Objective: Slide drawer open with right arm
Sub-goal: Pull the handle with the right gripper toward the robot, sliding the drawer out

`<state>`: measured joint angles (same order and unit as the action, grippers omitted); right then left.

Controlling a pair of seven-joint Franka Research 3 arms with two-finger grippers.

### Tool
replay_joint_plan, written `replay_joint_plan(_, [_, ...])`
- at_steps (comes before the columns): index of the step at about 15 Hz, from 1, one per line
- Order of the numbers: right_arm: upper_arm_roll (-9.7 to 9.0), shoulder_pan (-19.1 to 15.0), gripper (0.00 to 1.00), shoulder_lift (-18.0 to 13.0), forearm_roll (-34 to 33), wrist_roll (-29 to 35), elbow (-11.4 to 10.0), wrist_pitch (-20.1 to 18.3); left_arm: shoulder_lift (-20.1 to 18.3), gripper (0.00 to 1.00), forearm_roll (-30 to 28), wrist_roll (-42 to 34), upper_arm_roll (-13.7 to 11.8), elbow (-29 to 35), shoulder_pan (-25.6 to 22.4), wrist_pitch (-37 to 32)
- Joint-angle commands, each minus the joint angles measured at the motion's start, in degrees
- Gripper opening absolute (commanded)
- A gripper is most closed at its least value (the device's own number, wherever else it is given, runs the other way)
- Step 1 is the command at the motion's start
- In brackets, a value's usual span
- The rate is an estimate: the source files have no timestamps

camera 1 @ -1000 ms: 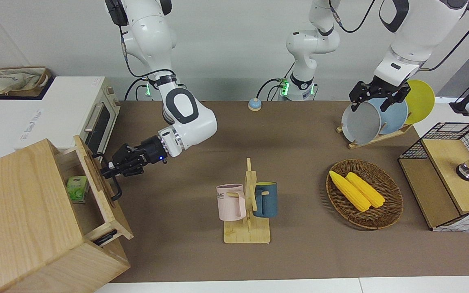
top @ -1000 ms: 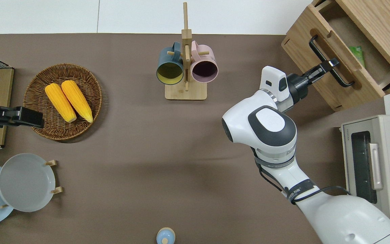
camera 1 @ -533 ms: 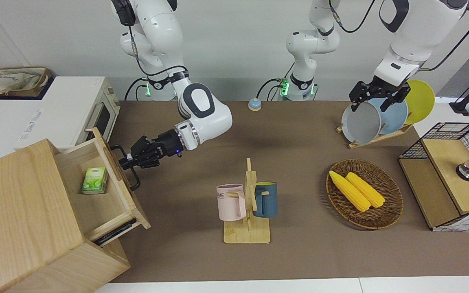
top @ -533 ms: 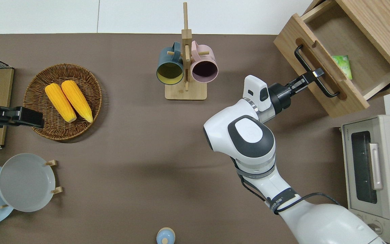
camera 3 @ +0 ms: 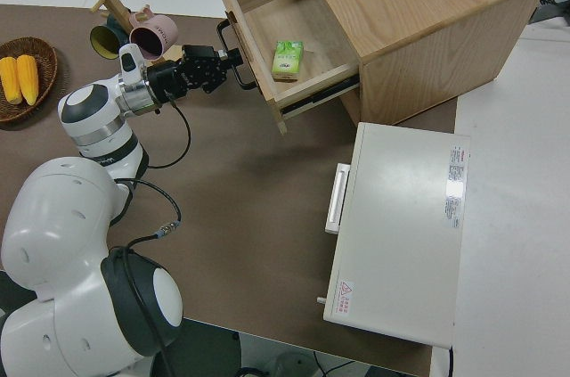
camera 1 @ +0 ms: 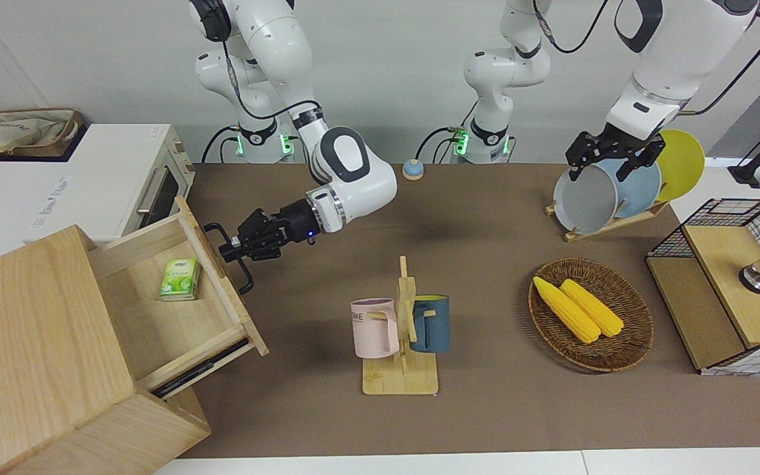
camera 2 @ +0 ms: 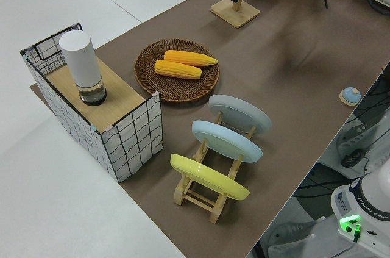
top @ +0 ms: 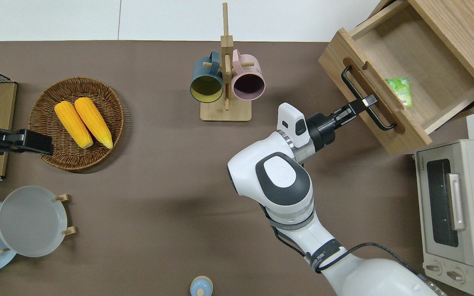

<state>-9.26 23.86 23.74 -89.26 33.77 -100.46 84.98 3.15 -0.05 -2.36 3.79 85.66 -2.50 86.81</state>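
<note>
The light-wood drawer [camera 1: 169,323] stands pulled well out of the big pale wooden box [camera 1: 30,343] at the right arm's end of the table. A small green packet [camera 1: 179,279] lies inside it. My right gripper [camera 1: 229,249] is shut on the black bar handle [camera 1: 246,280] on the drawer's front. The overhead view shows the same grip, with the right gripper [top: 362,102] on the handle [top: 350,82] and the drawer [top: 426,61] open. In the right side view the right gripper [camera 3: 233,60] holds the handle [camera 3: 251,83]. The left arm is parked, its gripper [camera 1: 596,173] open.
A white toaster oven [camera 1: 123,178] sits beside the box, nearer to the robots. A mug rack [camera 1: 401,330] with two mugs stands mid-table. Toward the left arm's end are a basket of corn [camera 1: 631,343], a plate rack [camera 1: 607,198] and a wire-grid cabinet [camera 1: 729,284].
The right gripper has pulled the handle toward the table's middle, and the drawer has slid much farther out of the box. The green packet now shows fully. The left arm has not moved.
</note>
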Motion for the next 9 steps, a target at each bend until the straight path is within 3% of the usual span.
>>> replay_joint_plan(1, [-0.15, 2.94, 0.0, 0.08, 2.15, -1.87, 0.88, -2.53, -0.16, 0.99, 1.02, 0.6, -0.01, -0.49, 0.39, -1.03])
replay_joint_plan(9, [-0.15, 6.98, 0.0, 0.16, 5.41, -2.31, 1.76, -5.96, -0.25, 0.99, 1.02, 0.6, -0.01, -0.49, 0.39, -1.03])
